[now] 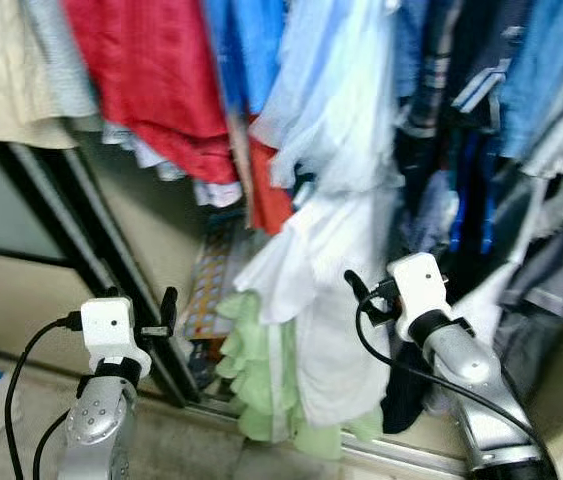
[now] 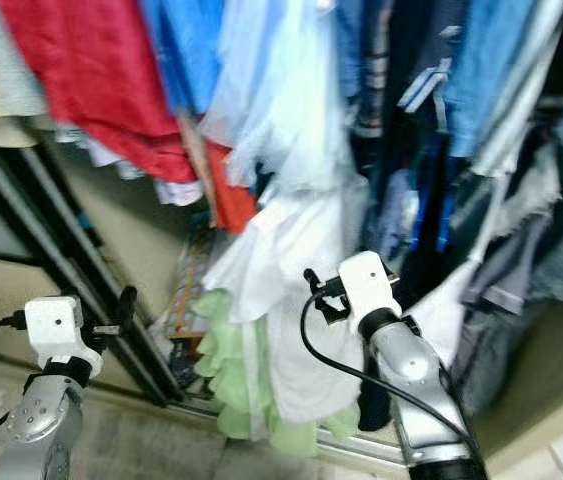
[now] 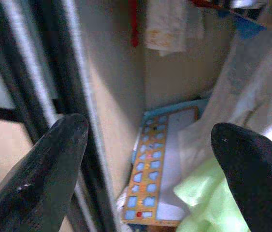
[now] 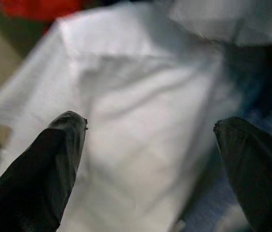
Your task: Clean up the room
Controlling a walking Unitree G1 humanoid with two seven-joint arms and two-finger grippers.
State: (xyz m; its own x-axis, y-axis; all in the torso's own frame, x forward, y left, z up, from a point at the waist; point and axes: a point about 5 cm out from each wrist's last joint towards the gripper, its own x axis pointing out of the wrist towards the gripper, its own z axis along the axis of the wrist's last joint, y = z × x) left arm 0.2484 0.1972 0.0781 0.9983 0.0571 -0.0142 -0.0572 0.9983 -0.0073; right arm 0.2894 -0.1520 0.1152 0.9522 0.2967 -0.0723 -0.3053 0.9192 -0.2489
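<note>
Clothes: your crowded rail of hanging garments, a red cloth shirt [image 1: 156, 75] upper left, a white cloth garment [image 1: 316, 270] at centre, a pale green frilled garment [image 1: 261, 370] below it.
Right gripper [image 4: 150, 128]: fingers spread apart, empty, just before the white garment.
Left gripper [image 3: 148, 140]: fingers apart, empty, beside the black sliding-door frame [image 1: 91, 250].
Wardrobe floor: patterned board [image 3: 148, 179] lies there.
</note>
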